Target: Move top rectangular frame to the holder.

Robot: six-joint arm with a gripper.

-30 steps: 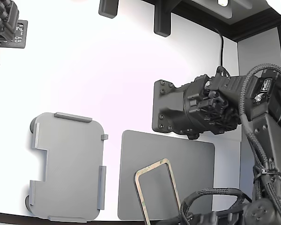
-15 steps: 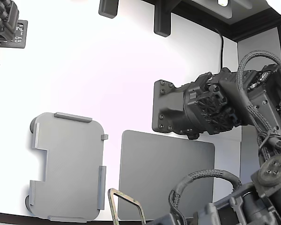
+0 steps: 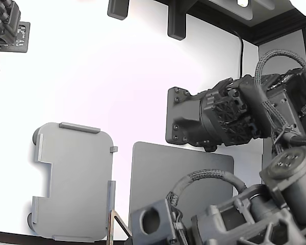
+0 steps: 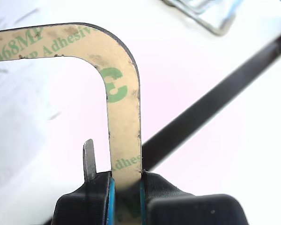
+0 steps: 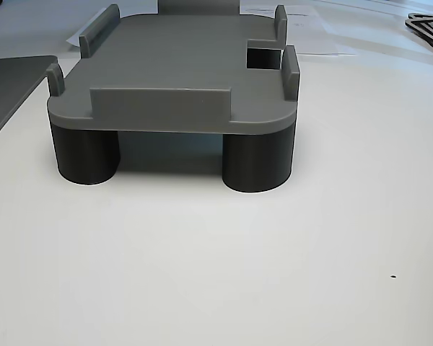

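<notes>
Since 1 s ago the arm has swung toward the exterior view's left along the bottom edge, and the frame (image 4: 123,108) has gone w/ it: it was over the dark grey mat (image 3: 178,176), now only a thin sliver of it shows at the bottom edge, just beside the holder's (image 3: 74,178) lower corner on the exterior view's right. Mat and holder haven't shifted.

Wrist view: gripper (image 4: 125,199) is clamped on one long side of the frame, blue-lined pads pressing both narrow edges, frame strip standing up out of the jaws and curving round a corner. Tan backing w/ green print, partly legible "468MP" and "Adhesive". Frame is off the table, held in the air; white tabletop (image 4: 215,154) blurred behind, plus a dark diagonal strip.

Holder sits flat on the white table, light grey plate w/ raised edge tabs and a side notch. Other view shows it standing on dark round feet, top bare.

The same arm's big black body hangs above the mat, exterior view's right. Can't tell what the second arm's tool is doing.
</notes>
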